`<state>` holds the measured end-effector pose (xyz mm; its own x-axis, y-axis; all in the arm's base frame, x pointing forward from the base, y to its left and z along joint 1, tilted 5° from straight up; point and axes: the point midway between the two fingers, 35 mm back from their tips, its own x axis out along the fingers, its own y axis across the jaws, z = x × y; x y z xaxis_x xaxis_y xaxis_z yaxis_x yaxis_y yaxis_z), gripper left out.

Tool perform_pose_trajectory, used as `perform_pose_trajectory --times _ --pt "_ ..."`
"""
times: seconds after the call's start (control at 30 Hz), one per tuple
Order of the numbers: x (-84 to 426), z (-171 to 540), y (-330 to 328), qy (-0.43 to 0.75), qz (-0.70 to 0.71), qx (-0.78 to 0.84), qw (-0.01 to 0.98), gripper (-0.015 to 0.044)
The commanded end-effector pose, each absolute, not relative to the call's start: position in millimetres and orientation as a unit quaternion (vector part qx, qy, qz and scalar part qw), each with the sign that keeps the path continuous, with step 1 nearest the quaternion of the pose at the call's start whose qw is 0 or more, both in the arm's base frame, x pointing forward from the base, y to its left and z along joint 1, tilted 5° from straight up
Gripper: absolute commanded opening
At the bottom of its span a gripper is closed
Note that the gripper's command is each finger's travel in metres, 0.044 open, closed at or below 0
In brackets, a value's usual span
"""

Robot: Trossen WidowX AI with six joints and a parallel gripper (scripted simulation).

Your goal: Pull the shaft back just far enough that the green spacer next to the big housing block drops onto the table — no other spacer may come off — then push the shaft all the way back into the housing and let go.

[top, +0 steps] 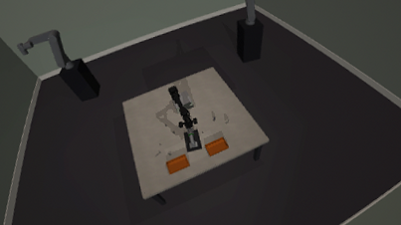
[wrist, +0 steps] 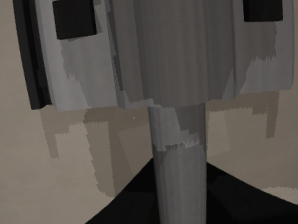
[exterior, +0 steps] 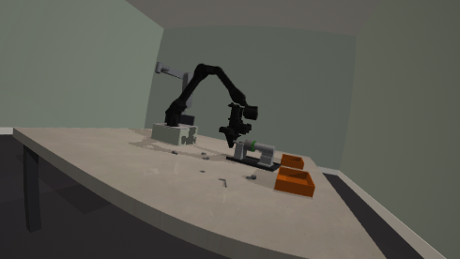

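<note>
My gripper (top: 189, 127) (exterior: 231, 144) (wrist: 172, 165) points down at the near end of the assembly, its dark fingers shut on the grey shaft (wrist: 180, 165). In the wrist view the shaft comes out of a wide light-grey block (wrist: 85, 75) with dark square marks. The green spacer (top: 191, 135) (exterior: 253, 145) shows as a ring in line with the shaft, between a grey upright support (exterior: 239, 150) and the big grey housing (exterior: 266, 149). Other spacers cannot be told apart. All stand on a black base plate (top: 188, 148) (exterior: 235, 160). The spacer is hidden in the wrist view.
Two orange bins (top: 179, 168) (top: 218, 150) stand near the housing end, one on each side. An L-shaped key (exterior: 223, 181) and several small grey parts (exterior: 252, 177) lie about the table. The arm's pale base block (exterior: 166, 134) stands at the other end.
</note>
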<state>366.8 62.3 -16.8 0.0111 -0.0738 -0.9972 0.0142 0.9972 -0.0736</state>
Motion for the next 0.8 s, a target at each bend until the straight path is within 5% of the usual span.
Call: perform_pose_trajectory --times 0.0,0.77 --pt "366.2 -16.5 62.3 0.702 -0.032 -0.02 0.711 0.0" --pt "363.3 -16.6 62.4 0.702 -0.032 -0.02 0.711 0.0"
